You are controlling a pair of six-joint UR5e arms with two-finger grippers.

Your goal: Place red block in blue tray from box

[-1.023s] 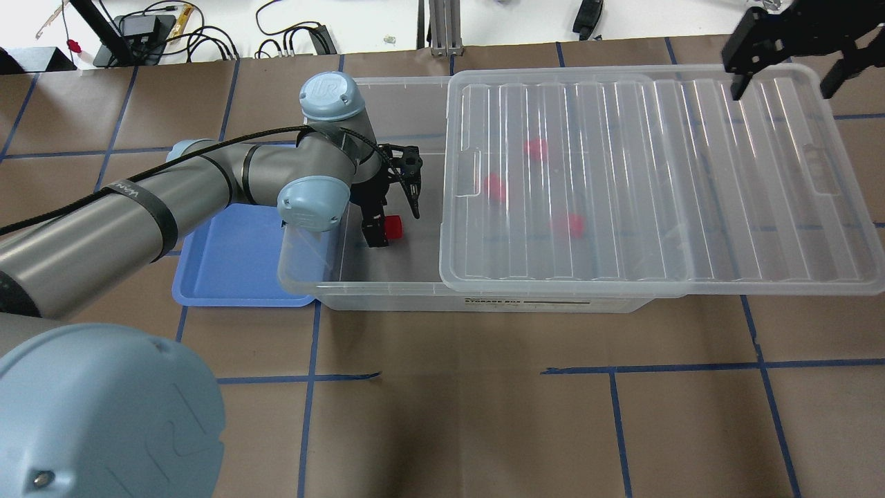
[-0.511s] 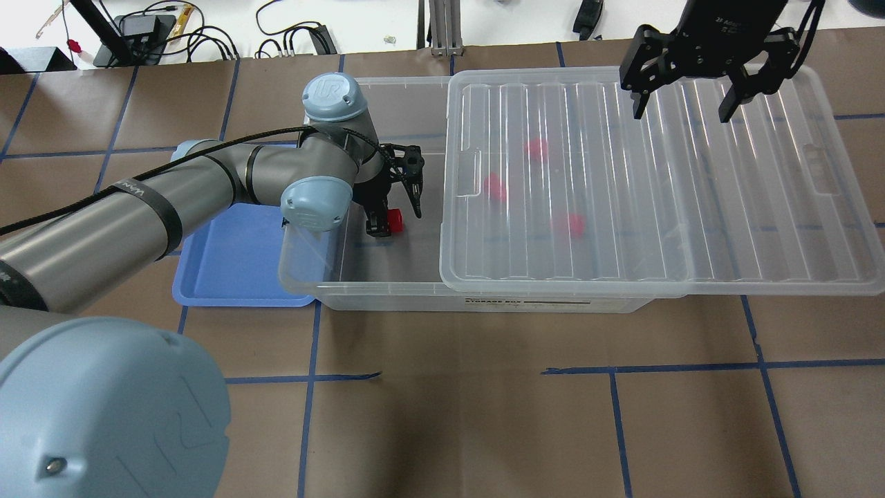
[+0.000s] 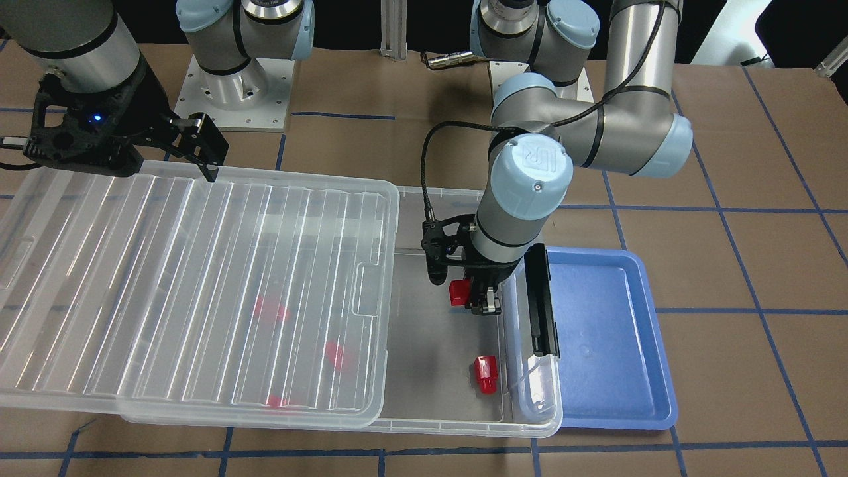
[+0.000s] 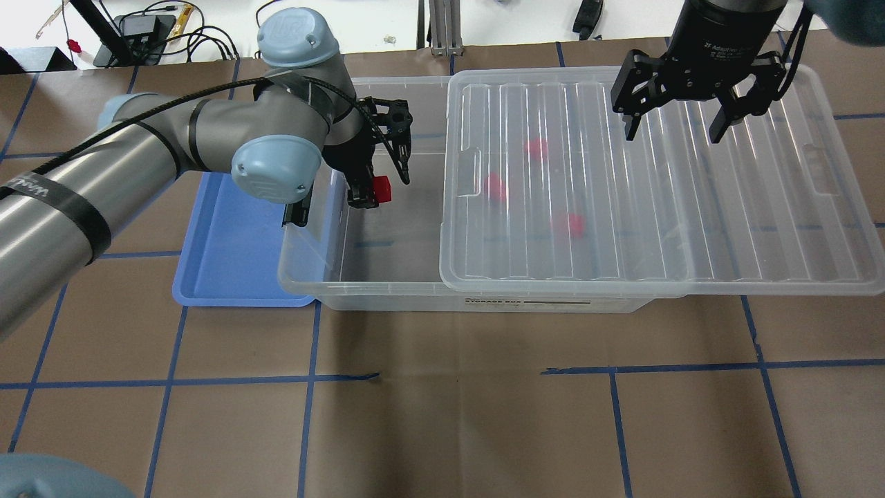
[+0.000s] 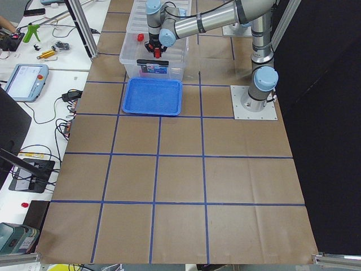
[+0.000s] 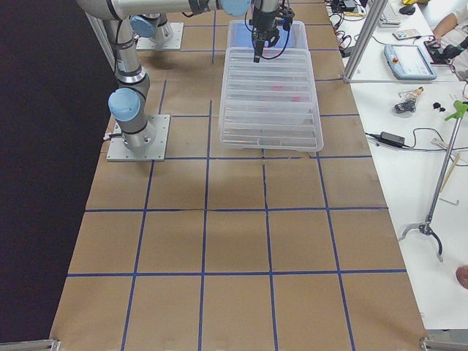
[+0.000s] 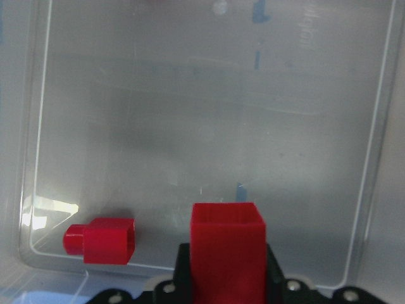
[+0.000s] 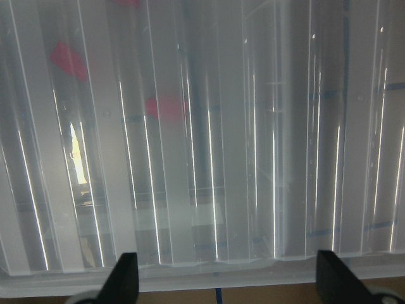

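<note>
My left gripper (image 4: pixel 377 190) is shut on a red block (image 4: pixel 380 188) and holds it above the uncovered end of the clear box (image 4: pixel 387 294). The held block also shows in the front view (image 3: pixel 458 292) and the left wrist view (image 7: pixel 226 244). A second red block (image 3: pixel 485 374) lies on the box floor near its corner. Three more red blocks (image 4: pixel 494 187) show dimly under the ribbed lid (image 4: pixel 657 187). The blue tray (image 4: pixel 228 256) sits against the box's left end and holds nothing that I can see. My right gripper (image 4: pixel 674 128) is open and empty over the lid.
The lid is slid sideways and overhangs the box's right end. A black latch bar (image 3: pixel 540 298) stands on the box wall between the box and the tray. Cables and tools (image 4: pixel 159 31) lie beyond the table's far edge.
My left gripper has risen with the red block. My right gripper has moved left, to above the lid.
</note>
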